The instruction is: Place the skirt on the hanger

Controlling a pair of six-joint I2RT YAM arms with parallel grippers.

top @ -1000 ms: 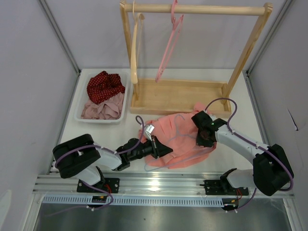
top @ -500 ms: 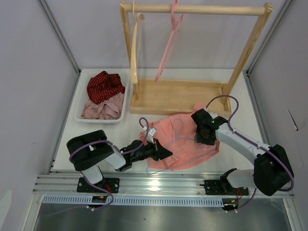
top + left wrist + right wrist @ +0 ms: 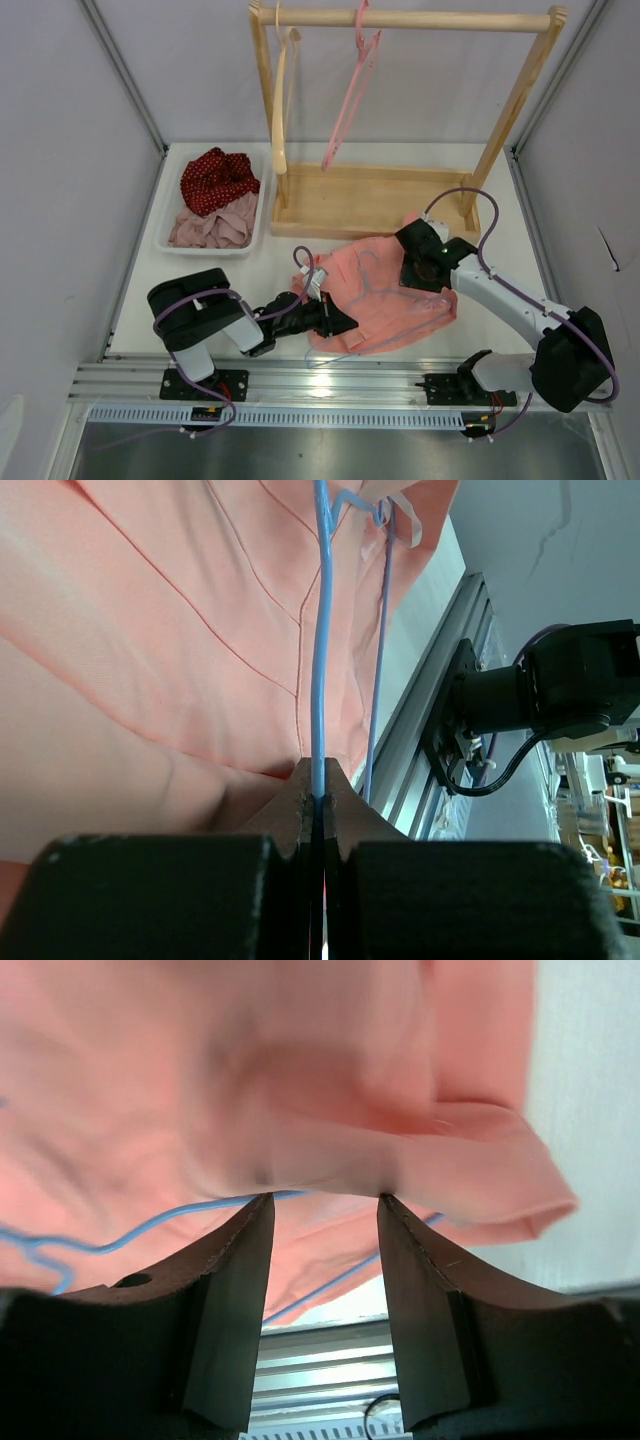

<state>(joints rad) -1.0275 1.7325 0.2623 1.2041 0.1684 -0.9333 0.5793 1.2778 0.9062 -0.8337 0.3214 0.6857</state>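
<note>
Left jaws clench the pale blue hanger (image 3: pixel 319 680) by its wire, atop the salmon skirt (image 3: pixel 385 310) on the counter (image 3: pixel 280 265). Right jaws stand released, parted over the skirt.

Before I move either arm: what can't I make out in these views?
- Left wrist: the hanger wire runs off the top edge; far end unseen.
- Right wrist: the skirt blurs near the lens; contact with the right gripper unclear.
- Top view: its fingertips hidden under its wrist; hanger too thin to trace.
</note>
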